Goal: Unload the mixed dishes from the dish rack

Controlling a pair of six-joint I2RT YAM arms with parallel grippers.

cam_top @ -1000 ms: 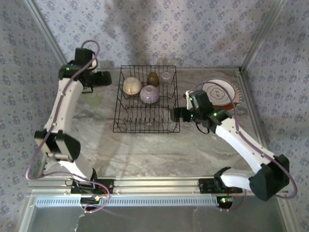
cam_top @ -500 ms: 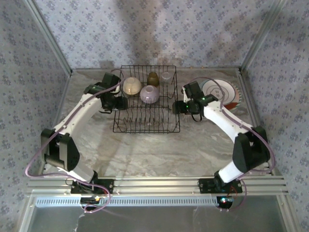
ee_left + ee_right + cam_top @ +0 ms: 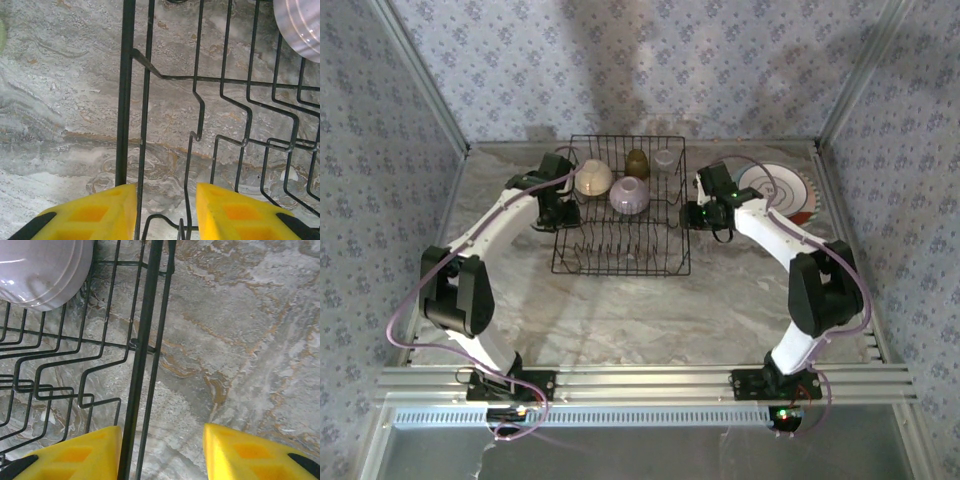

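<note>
The black wire dish rack (image 3: 620, 235) stands mid-table. In its far half sit a cream bowl (image 3: 592, 177), a lilac bowl (image 3: 630, 195), an olive-brown cup (image 3: 637, 162) and a small pale cup (image 3: 664, 158). My left gripper (image 3: 560, 212) is at the rack's left side. Its yellow fingers (image 3: 100, 212) are open astride the rim wire (image 3: 125, 100), which runs along the left finger. On the opposite side my right gripper (image 3: 692, 214) is also open, astride the right rim wire (image 3: 145, 340). The lilac bowl (image 3: 40, 270) lies just inside that rim.
A round plate with a striped rim (image 3: 788, 190) lies on the marble table (image 3: 620, 310) to the right of the rack, behind my right arm. Aluminium frame posts and patterned walls close in the left, right and back edges.
The left arm has swung inward to the rack's left rim, and the right gripper has lowered at the right rim. Both pairs of jaws have narrowed round the rim wires.
</note>
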